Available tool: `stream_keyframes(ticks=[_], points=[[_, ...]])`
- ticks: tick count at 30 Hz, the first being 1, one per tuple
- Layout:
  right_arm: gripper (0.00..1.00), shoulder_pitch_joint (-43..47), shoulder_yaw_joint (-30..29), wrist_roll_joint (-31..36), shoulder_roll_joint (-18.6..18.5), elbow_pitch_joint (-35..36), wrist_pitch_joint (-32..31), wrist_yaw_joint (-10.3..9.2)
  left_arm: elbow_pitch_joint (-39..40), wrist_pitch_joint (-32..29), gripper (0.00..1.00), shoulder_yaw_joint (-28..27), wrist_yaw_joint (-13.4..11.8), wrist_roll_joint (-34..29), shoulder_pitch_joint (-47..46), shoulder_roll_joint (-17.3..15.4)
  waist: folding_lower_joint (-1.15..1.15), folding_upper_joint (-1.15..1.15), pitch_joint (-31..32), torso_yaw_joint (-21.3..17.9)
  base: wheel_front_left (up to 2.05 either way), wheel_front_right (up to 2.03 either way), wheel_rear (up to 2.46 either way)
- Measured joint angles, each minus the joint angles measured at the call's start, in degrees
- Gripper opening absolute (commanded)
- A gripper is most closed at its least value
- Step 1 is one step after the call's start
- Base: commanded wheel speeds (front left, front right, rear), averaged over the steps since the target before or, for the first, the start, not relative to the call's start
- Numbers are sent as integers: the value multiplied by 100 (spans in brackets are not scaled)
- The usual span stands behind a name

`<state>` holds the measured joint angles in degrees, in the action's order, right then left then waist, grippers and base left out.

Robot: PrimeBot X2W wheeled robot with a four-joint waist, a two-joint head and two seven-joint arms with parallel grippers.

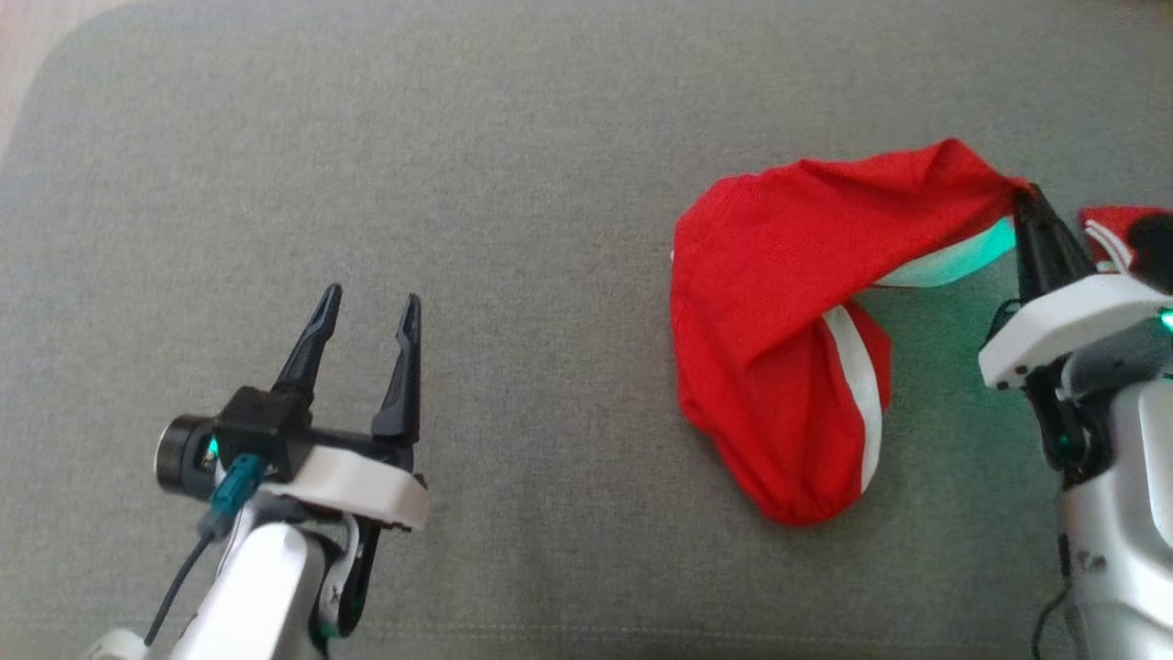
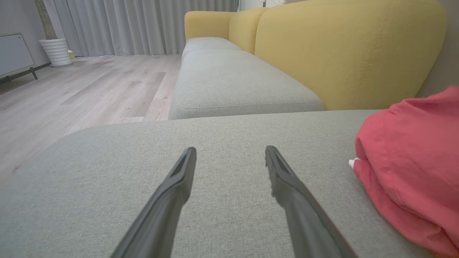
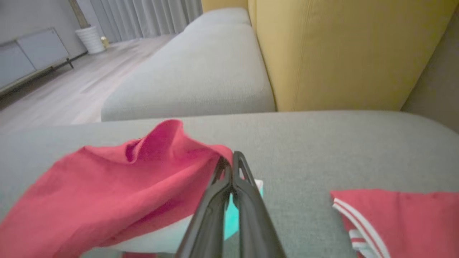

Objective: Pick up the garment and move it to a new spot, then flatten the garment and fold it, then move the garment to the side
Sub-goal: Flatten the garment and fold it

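Note:
A red garment with white stripes lies bunched on the grey cushion right of centre. My right gripper is shut on its upper right corner, which is lifted and drawn toward the right; the same pinch appears in the right wrist view, where the fingertips clamp the red garment. My left gripper stands open over bare cushion at the lower left, well apart from the cloth. Its left wrist view has the red garment at the right edge beyond the fingers.
A second red piece with white stripes lies at the far right, behind my right wrist, also seen as red striped cloth. A yellow sofa back rises beyond the cushion. Wood floor lies past the cushion's left edge.

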<state>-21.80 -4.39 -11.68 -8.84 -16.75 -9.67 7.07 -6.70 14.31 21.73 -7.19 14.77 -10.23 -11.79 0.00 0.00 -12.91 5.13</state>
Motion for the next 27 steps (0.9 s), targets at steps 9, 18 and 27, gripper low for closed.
stream_keyframes(ticks=[9, 18, 27], points=[[31, -1087, 219, -254, -73, -1593, 391, 0, 30, 20, 100, 27, 122, -113, -347, 152, 0, 0, -469, 188, 0, 0, 0], [100, -1283, 595, -370, -122, -1987, 1209, 0, -30, 24, 100, -8, 175, -198, -395, 221, 0, 0, -460, 145, 0, 0, 0], [100, -447, 770, -240, -190, -658, 1682, 0, -79, 24, 100, -141, 214, -216, -153, 222, 0, 0, -74, -78, 0, 0, 0]])
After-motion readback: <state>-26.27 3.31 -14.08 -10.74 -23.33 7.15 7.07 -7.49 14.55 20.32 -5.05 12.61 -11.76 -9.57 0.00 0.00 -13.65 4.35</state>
